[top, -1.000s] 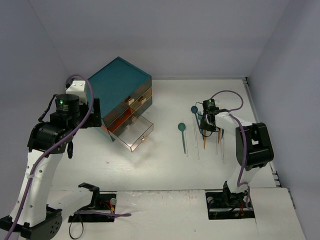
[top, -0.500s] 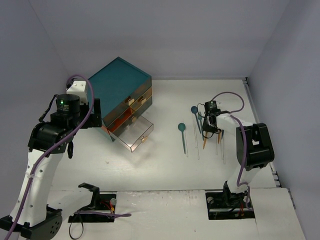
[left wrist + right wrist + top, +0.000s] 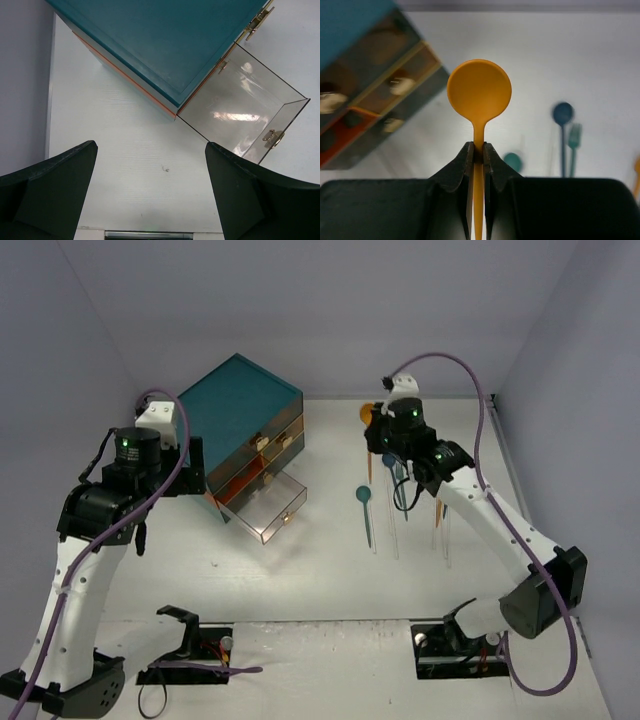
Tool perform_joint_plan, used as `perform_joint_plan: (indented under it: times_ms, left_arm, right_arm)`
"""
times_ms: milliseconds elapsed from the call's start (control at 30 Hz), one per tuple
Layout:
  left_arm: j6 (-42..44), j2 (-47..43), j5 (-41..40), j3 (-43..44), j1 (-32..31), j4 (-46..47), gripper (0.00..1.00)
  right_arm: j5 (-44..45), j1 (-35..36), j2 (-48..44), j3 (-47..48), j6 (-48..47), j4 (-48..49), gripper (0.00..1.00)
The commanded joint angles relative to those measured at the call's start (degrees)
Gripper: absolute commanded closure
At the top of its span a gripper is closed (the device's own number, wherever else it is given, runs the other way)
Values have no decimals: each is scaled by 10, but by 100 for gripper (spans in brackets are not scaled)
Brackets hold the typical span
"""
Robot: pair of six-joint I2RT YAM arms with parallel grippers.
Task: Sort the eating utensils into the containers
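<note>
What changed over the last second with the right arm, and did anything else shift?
The right gripper now holds the orange spoon just below its bowl. It has lifted the spoon off the table and swung up and left, toward the teal chest. The left gripper, the open clear drawer and the teal spoon are where they were.

One teal chest (image 3: pixel 235 405), one open clear drawer (image 3: pixel 266 508), two robot arms (image 3: pixel 70 580) (image 3: pixel 490 520) — and three spoons plainly countable: orange spoon (image 3: pixel 479 90), teal spoon (image 3: pixel 363 495), blue spoon (image 3: pixel 388 459).
</note>
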Motion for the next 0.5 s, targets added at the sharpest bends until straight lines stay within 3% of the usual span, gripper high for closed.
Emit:
perform_joint_plan:
  times_ms: [0, 233, 467]
  left_arm:
    - [-8, 5, 11, 19, 3, 20, 12]
    - [-12, 3, 23, 20, 3, 19, 13]
    - [-10, -5, 26, 12, 3, 18, 12]
  right_arm:
    - [-9, 100, 36, 109, 4, 9, 100]
    - [51, 222, 157, 236, 51, 26, 100]
    - [112, 276, 239, 262, 142, 44, 100]
